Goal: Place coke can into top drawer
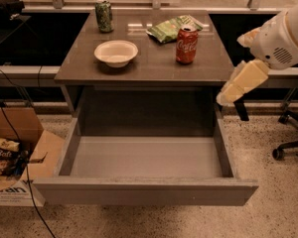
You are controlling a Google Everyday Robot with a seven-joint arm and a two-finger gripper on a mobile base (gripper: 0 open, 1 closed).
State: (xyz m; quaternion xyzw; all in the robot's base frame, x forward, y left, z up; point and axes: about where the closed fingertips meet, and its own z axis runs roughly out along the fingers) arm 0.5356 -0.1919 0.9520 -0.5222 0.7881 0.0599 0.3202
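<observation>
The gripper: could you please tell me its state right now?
Cream two-finger gripper: fully open; it hangs right of the wide grey top drawer.

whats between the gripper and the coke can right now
Nothing stands there. In the camera view the gripper hangs just off the right edge of the table, and only the bare tabletop lies between it and the coke can.

Warm, dim light is cast from above. Pale glare is seen on the grey cabinet top [154, 66]. The back of the wide grey top drawer [144, 191] is left in shadow. The cream gripper [227, 97], beside the cabinet's right edge, is brightly lit.
</observation>
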